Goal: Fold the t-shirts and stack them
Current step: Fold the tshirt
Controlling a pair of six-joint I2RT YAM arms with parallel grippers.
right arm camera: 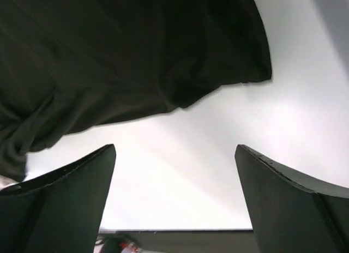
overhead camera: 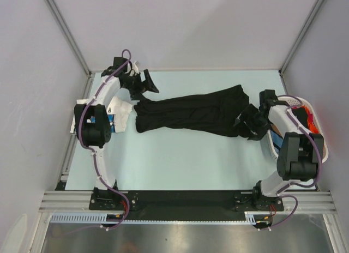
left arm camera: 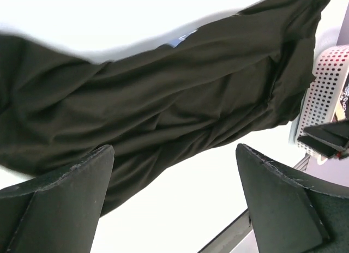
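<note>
A large plain black t-shirt (overhead camera: 191,111) lies stretched out and rumpled across the middle of the table. It also shows in the left wrist view (left arm camera: 152,95) and in the right wrist view (right arm camera: 120,51). My left gripper (overhead camera: 148,85) is open and empty, just beyond the shirt's left end; in its wrist view (left arm camera: 174,149) the jaws stand wide apart over the shirt's near edge. My right gripper (overhead camera: 246,126) is open and empty at the shirt's right end (right arm camera: 174,149), above bare table. A white folded t-shirt (overhead camera: 121,114) with blue print lies at the left under my left arm.
A white slotted basket (overhead camera: 313,114) stands at the right edge behind my right arm, with orange cloth (overhead camera: 311,122) inside; its perforated wall shows in the left wrist view (left arm camera: 327,84). Grey walls close in the table on three sides.
</note>
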